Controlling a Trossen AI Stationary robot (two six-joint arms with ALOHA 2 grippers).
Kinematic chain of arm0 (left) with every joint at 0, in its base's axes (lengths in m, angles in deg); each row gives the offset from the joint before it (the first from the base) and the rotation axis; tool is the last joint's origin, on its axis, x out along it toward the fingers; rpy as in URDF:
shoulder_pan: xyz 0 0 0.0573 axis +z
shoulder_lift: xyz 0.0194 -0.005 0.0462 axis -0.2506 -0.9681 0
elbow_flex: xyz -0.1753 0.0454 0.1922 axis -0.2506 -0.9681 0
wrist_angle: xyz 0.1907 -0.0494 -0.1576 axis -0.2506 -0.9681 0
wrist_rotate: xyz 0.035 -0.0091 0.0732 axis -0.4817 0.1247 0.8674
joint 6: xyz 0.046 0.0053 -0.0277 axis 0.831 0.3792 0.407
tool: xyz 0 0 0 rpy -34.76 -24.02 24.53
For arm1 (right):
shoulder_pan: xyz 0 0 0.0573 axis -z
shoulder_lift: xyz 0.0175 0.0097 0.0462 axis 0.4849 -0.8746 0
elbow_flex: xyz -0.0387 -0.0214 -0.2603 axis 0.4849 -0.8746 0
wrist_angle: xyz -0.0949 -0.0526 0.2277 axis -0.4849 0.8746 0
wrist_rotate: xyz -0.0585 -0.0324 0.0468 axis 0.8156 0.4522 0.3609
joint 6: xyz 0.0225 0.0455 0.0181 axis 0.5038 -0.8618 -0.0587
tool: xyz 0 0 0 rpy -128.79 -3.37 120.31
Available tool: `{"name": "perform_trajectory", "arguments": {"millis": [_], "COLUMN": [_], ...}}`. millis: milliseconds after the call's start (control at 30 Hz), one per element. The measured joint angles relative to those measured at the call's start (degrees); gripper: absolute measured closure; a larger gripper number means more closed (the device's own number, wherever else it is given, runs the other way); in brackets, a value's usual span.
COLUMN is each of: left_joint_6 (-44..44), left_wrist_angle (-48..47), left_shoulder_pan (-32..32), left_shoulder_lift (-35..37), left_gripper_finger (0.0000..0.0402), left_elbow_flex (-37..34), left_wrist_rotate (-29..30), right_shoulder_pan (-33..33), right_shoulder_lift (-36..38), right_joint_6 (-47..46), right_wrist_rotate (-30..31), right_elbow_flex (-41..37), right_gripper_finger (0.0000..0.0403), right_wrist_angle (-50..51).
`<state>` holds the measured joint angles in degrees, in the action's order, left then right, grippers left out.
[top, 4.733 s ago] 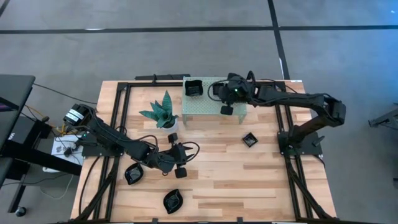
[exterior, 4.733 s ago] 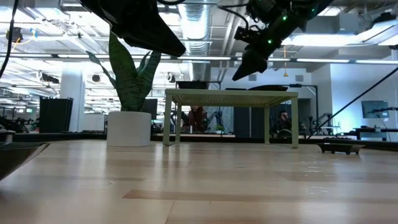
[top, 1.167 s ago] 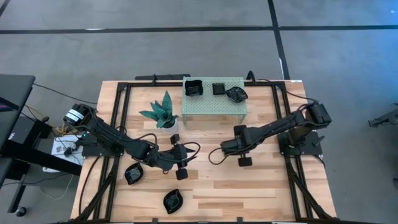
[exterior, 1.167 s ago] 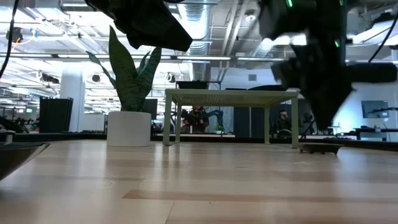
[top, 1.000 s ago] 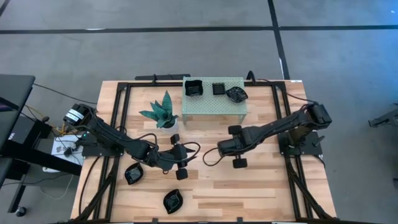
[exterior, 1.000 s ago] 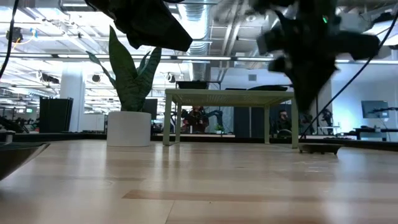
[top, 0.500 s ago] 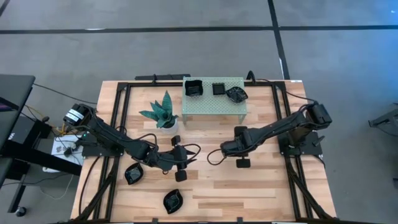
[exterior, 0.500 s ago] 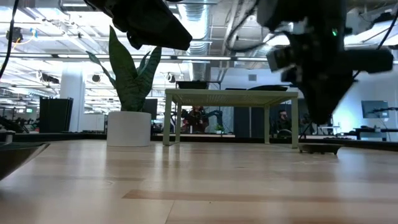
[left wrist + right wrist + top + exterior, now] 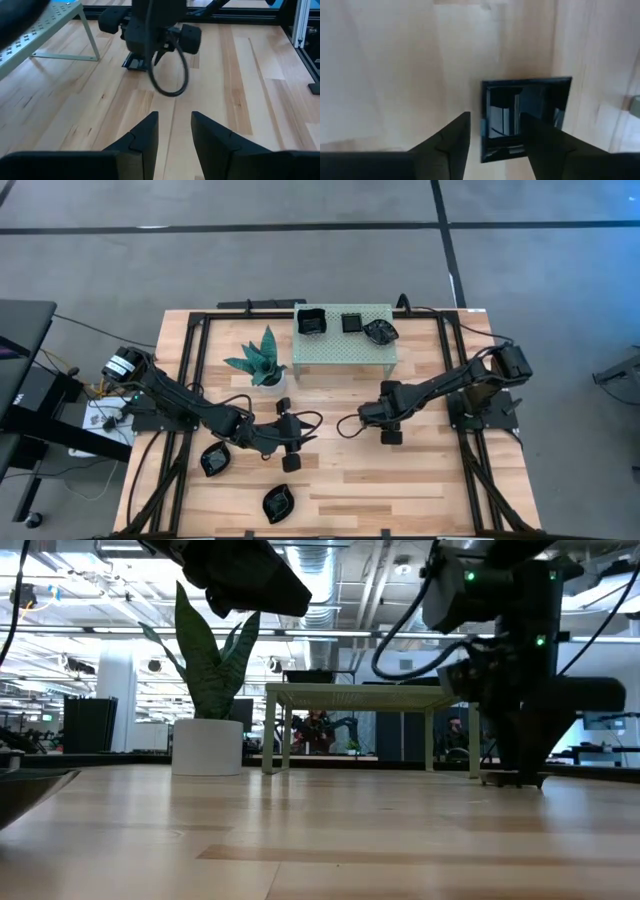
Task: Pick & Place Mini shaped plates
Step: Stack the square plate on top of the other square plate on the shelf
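R gripper (image 9: 492, 131) hangs fingers apart over a square plate (image 9: 526, 117) on the table (image 9: 420, 470) in front of the shelf (image 9: 345, 345), prob. not gripping it, while L gripper (image 9: 174, 131), fingers released & empty, waits near two plates (image 9: 215, 459) front-left.

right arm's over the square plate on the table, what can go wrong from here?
1. The right gripper hangs open above the square plate, off toward one rim; closing there may tip or skid it.
2. The green shelf already carries three plates, so a fourth could knock one.
3. The left gripper waits open close by; the arms might clash.
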<state>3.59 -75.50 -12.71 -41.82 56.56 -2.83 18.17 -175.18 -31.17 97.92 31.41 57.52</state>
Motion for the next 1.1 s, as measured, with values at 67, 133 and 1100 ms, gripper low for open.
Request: {"name": "perform_trajectory", "arguments": {"millis": [67,133,1100], "left_joint_6": [0.0,0.0,0.0], "left_wrist_angle": [0.1,0.2,1.1], "left_shoulder_pan": [0.0,0.0,0.0], "left_shoulder_lift": [0.0,0.0,0.0], "left_gripper_finger": [0.0284,0.0284,0.0284], "left_elbow_flex": [0.0,0.0,0.0], "left_wrist_rotate": [0.0,0.0,0.0], "right_shoulder_pan": [0.7,1.3,1.0], "right_shoulder_lift": [0.0,0.0,-0.1], "right_joint_6": [0.0,0.0,4.1], "right_wrist_rotate": [0.2,0.2,-1.3], "right_elbow_flex": [-0.7,-0.8,2.7], "right_gripper_finger": [0.0242,0.0252,0.0398], "right_wrist_angle": [-0.1,-0.4,-5.5]}}
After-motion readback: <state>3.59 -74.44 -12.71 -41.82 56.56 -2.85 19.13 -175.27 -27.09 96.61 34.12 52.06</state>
